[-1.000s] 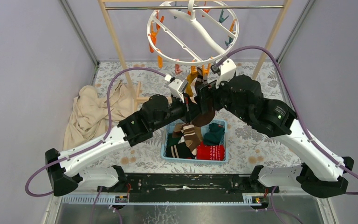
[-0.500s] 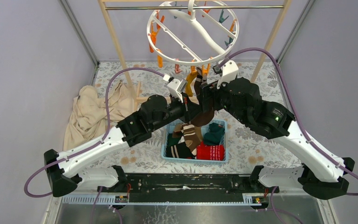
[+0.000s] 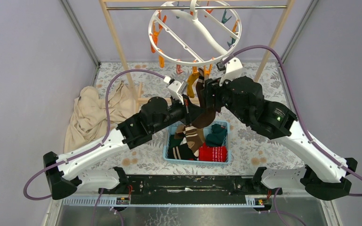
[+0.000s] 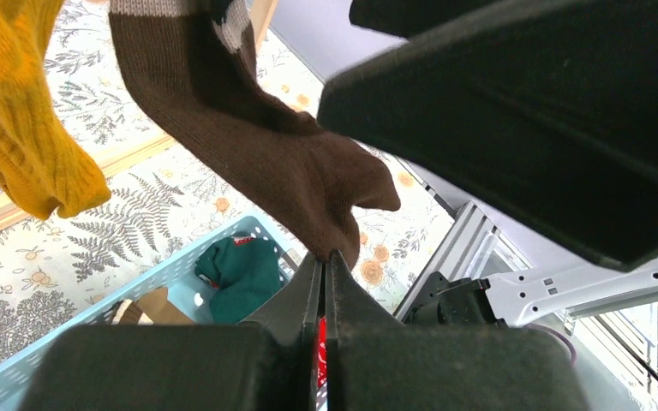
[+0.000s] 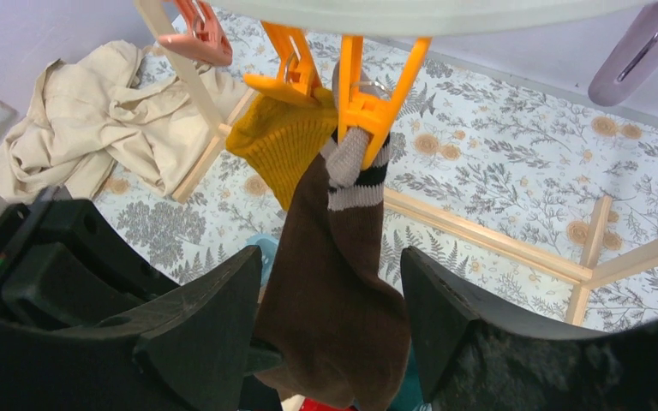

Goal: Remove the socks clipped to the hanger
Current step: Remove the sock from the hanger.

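Wooden rack frame (image 3: 114,40) spans the back, with a beige cloth (image 3: 92,115) heaped at its left foot. Hanger (image 3: 178,61) hangs off the rack bar, above both wrists. Blue basket (image 3: 166,146) below holds loose socks (image 3: 212,153). Brown sock (image 5: 326,325) hangs from an orange clip (image 5: 368,111), mustard sock (image 5: 284,141) clipped just beside it. Right gripper (image 5: 330,261): jaws apart, straddling the brown sock. Left gripper (image 4: 326,257): jaws closed, pinching its toe. The left wrist view shows that; the top view shows it too.
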Motion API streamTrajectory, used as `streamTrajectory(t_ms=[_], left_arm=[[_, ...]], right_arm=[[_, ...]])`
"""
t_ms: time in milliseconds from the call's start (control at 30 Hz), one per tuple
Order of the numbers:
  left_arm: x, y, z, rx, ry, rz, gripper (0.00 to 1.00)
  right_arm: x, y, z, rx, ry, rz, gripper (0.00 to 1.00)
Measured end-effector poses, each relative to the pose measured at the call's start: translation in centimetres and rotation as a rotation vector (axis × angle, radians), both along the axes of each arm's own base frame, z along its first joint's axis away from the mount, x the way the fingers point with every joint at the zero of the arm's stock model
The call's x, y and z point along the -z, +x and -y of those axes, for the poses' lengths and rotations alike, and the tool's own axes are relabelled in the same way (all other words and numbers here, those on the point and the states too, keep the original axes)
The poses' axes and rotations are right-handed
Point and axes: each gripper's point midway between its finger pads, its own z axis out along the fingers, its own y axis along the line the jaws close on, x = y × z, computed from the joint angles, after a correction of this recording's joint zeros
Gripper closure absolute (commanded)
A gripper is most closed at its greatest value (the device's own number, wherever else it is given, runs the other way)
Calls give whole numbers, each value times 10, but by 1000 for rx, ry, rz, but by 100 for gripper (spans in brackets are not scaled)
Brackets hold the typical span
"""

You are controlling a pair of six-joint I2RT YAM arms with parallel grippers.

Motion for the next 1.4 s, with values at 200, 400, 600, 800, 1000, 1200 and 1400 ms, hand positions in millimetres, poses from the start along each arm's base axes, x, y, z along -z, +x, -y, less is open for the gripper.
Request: streamTrajectory(t_ms=[200,400,600,800,1000,1200,1400], left_arm=[[6,0,-1,-1,10,-6,100],[7,-1,-2,-4,11,-7,100],[6,-1,-3,-4,10,-6,100],[8,-1,-3,-4,13,-7,100],[7,-3,-6,-5,9,-5,100],[5,-3,-7,-6,3,-1,100],[5,-3,-7,-7,4,-1,100]], right_arm=[[-8,7,-4,20,22,25,41],[-23,16,-3,64,57,74,46],[-38,24,-2,99,82,130,42],[-52,30,-7,103,89,167,41],[-66,44,7,90,141,168,41],[-77,52,36,75,208,166,40],[-85,38,27,-15,259,155,39]])
